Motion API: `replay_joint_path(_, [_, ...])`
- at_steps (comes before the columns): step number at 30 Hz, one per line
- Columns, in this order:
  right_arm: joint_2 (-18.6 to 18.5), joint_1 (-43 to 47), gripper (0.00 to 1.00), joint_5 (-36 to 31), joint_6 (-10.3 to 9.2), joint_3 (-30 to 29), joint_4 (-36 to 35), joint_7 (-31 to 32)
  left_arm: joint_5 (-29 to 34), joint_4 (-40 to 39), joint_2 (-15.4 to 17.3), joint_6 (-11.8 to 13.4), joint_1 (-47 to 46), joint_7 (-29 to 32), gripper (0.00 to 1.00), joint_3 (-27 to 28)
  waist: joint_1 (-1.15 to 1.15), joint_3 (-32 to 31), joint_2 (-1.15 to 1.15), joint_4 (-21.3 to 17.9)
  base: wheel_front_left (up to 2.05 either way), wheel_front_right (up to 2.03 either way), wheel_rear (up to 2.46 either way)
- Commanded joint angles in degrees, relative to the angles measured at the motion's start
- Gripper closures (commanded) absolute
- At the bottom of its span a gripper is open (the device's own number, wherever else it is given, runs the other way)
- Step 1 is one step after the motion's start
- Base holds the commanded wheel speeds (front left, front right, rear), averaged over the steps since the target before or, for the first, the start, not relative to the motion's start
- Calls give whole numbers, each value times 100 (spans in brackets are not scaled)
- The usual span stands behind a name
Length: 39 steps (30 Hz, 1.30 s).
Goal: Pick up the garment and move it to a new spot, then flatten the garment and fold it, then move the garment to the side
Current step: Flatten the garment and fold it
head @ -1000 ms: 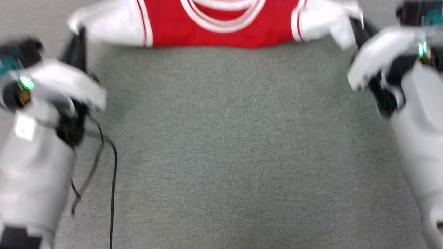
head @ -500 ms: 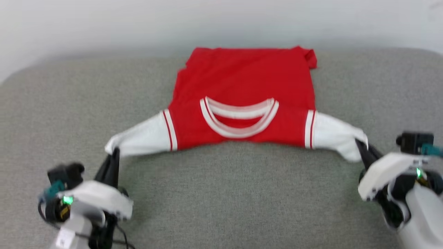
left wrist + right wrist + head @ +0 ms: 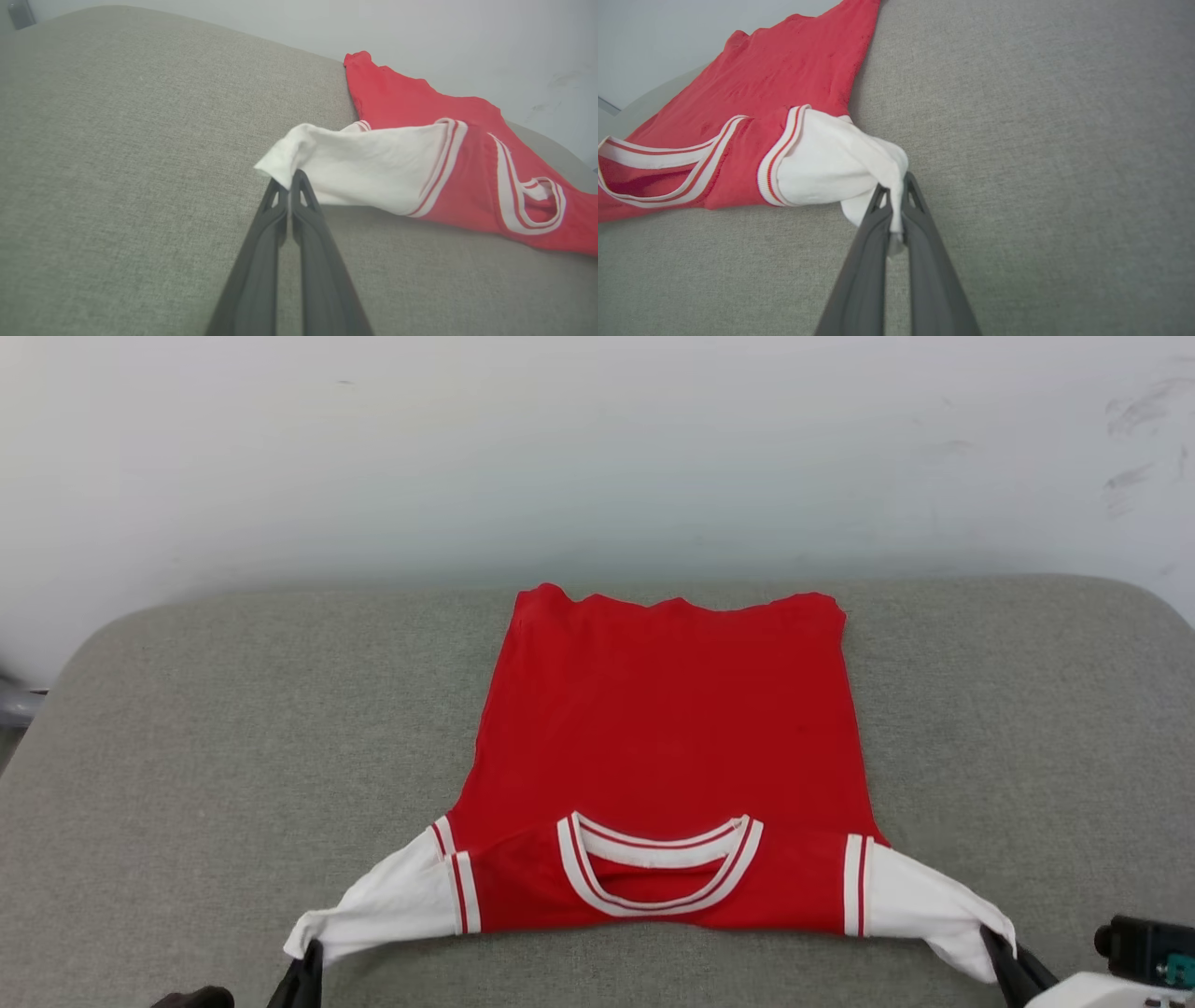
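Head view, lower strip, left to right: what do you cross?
left pincer → white sleeve on the robot's left → striped collar of the garment → white sleeve on the robot's right → right pincer

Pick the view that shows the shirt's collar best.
Head view: the whole collar shows, straight on and sharp. The left wrist view shows it slanted, at the far right. The right wrist view cuts it off at the left edge.
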Motion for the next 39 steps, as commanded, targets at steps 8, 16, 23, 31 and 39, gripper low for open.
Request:
replay_joint_path(8, [390, 1071, 100, -329, -4, -461, -868, 319, 74, -229, -21, 100, 517, -13, 100, -5, 2, -131, -1, 88, 0, 0, 0])
replay_joint_path(16, [377, 875, 0, -476, -4, -409, -1153, 237, 461, -516, -85, -18, 369, -13, 100, -62, 2, -103, -1, 154, 0, 0, 0])
replay_joint_path(23, [200, -237, 0, -527, -4, -743, -701, 14, 753, -734, -202, -131, 181, -13, 100, -115, 2, 76, -1, 345, 0, 0, 0])
replay_joint_path(31, [-360, -2102, 0, -551, -3, -1126, 687, 502, 1119, -1207, -324, -307, -248, -13, 100, -214, 2, 797, -1, 830, 0, 0, 0])
replay_joint_path(39, [-886, -3881, 0, -696, -3, -1112, 1677, 1719, 1368, -1606, -537, -520, -910, -13, 100, -317, 2, 1825, -1, 1290, 0, 0, 0])
